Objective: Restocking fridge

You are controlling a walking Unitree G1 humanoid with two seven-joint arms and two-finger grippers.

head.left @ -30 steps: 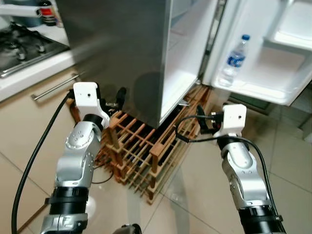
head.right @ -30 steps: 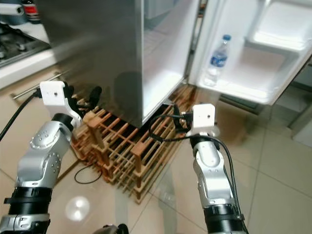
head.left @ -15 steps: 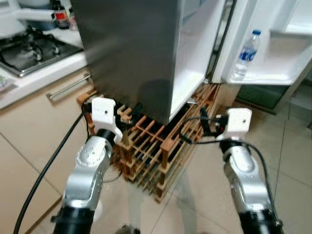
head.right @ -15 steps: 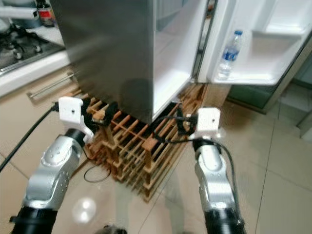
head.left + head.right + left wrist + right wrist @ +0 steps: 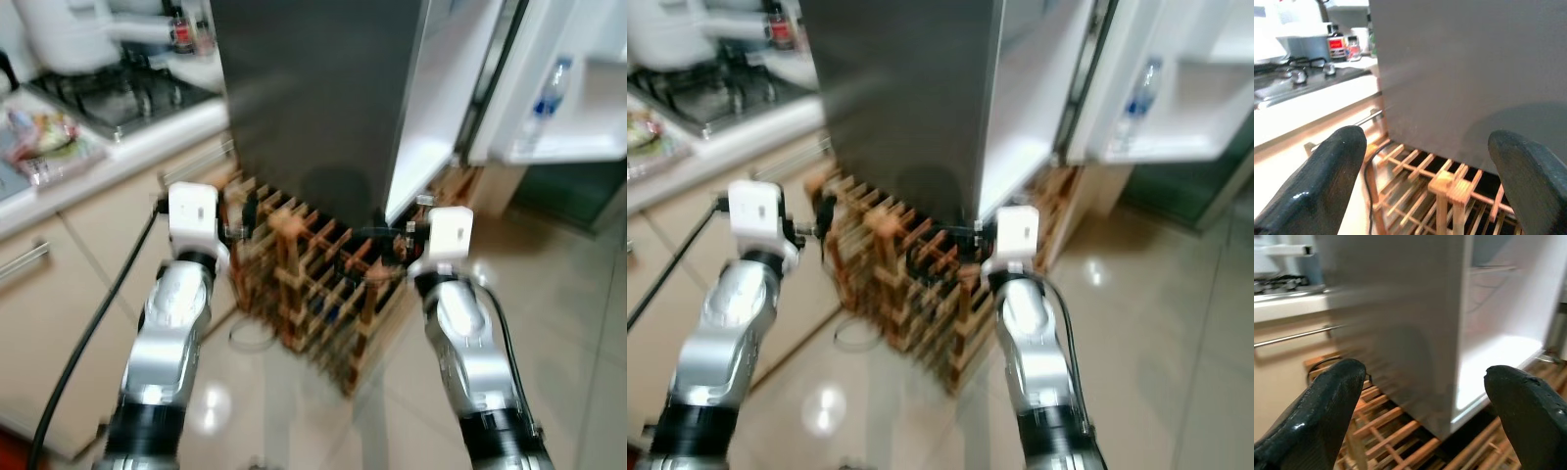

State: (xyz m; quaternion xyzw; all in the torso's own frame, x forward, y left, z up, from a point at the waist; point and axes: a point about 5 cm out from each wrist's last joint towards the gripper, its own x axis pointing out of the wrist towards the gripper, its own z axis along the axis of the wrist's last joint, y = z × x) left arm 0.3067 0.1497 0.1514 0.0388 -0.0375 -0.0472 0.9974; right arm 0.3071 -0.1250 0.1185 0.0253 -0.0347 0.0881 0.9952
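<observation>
Both arms are raised before the grey fridge (image 5: pixel 323 88), whose door stands open. The left gripper (image 5: pixel 1430 181) and right gripper (image 5: pixel 1425 411) are both spread wide and empty above a wooden rack (image 5: pixel 323 294) on the floor. A water bottle (image 5: pixel 551 86) stands in the door shelf (image 5: pixel 578 147).

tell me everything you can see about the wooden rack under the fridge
The wooden rack is a lattice of light brown slats and square posts forming rows of open cells, like a bottle rack. It stands on the glossy tiled floor, under and in front of the grey fridge, beside the cream cabinet. A dark cable loops on the floor at its base. The cells look empty, though blur hides detail.
</observation>
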